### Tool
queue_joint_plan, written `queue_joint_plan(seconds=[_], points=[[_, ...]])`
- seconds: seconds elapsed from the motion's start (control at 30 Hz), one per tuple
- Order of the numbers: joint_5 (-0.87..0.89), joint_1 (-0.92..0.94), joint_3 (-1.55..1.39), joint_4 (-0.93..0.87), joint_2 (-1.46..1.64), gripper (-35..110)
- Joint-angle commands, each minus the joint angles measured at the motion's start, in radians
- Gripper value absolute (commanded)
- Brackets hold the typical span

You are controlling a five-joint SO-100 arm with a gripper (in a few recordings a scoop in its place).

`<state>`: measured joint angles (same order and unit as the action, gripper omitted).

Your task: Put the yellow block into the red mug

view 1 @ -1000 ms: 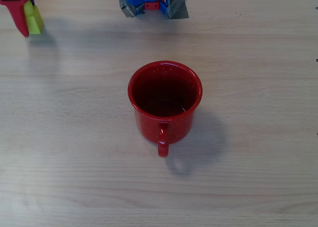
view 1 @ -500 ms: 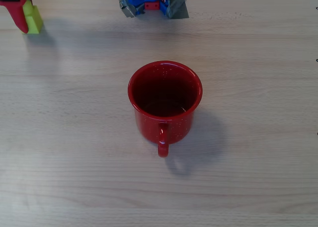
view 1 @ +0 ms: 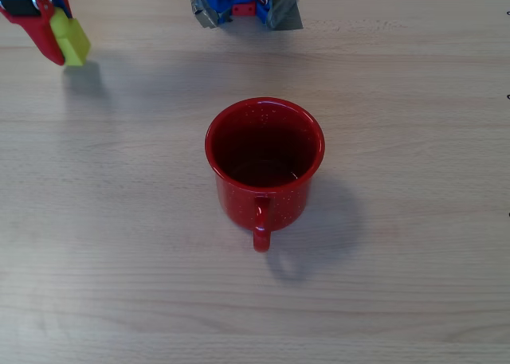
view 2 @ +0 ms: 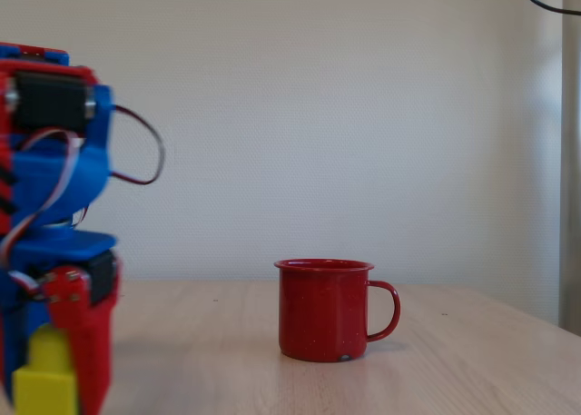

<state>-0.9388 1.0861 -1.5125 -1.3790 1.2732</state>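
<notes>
Wood table [view 1: 414, 284], red mug [view 1: 264, 161] standing upright at centre.
Your gripper [view 1: 57, 39] grips the yellow block [view 1: 72, 39], well apart from it.

the red mug [view 2: 324, 310] stands upright on the pale wooden desk [view 2: 454, 370], right of centre, its loop handle pointing right. at the left edge the blue and red arm [view 2: 50, 188] looms large and close to the camera, a red wire looping off it. low down, the pincer [view 2: 45, 370] grips the yellow block [view 2: 43, 379], a red finger [view 2: 86, 342] pressed to the block's right side. the block is well apart from the mug. a plain white wall [view 2: 345, 115] fills the background.
</notes>
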Motion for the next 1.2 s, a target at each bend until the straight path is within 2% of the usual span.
queue_joint_plan(seconds=[0.0, 0.53, 1.17], points=[[0.081, -0.044, 0.077, -0.029, 0.179, 0], [0.592, -0.426, 0.17, -0.046, 0.328, 0], [0.876, -0.811, 0.488, -0.235, 0.313, 0]])
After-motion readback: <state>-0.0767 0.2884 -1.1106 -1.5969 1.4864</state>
